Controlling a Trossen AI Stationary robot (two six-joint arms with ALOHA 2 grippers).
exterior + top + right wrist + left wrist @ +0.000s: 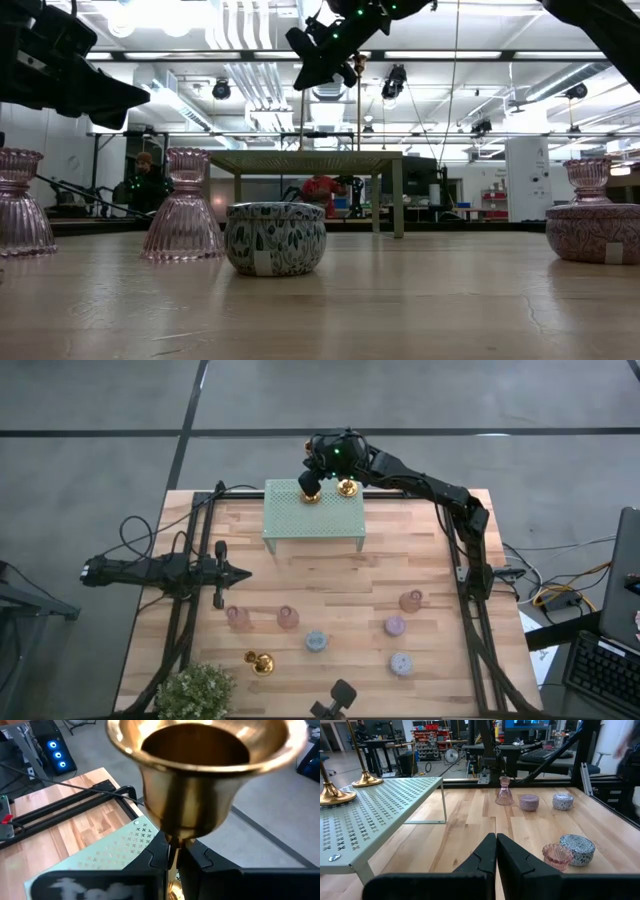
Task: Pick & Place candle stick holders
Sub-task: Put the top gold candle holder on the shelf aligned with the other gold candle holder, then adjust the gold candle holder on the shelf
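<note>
Two gold candle stick holders stand upright by their round bases [332,795] [367,781] on a pale green perforated stand [313,525] at the table's far middle. My right gripper [310,478] is above the stand, shut on the left one [310,493]. The other one [347,487] stands free beside it. A third gold holder [260,663] is on the table at the near left; standing or lying, I cannot tell. My left gripper [240,572] is shut and empty, low over the table's left side. My right gripper pinches the left holder's thin stem [172,857] between its two fingers, just below the flared cup top [200,765]. The fingers slant down from above and lie across the stem. The holder is upright, its base on the green stand.
Pink glass holders [238,617] [288,617] [411,600] and round candle tins [316,641] [395,625] [401,663] are spread over the table's near half. A potted plant [195,690] is at the near left corner. Black frame rails run along both sides.
</note>
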